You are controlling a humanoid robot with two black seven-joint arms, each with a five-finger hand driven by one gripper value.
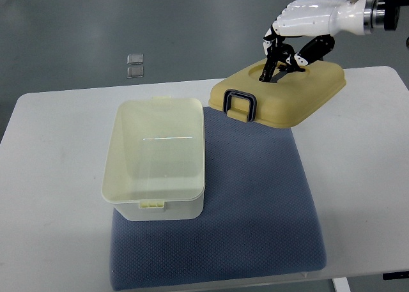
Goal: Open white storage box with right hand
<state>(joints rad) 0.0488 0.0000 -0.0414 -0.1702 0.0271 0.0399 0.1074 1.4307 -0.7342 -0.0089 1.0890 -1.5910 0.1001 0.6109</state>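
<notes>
White storage box (155,161) open, right hand (291,39) gripping tilted lid (281,94)

Lighting: bright, even, overhead; soft shadow under raised lid (281,94); faint glare in open box (156,154) floor; focus sharp throughout.

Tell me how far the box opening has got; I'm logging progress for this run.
Done: the cream plastic lid is off the open white rectangular storage box, whose inside shows empty. In hand: the right robot hand grips the lid's top handle, holding it tilted, to the box's right over the blue-grey fabric mat. Left: set the lid down on the white table and let go.
</notes>
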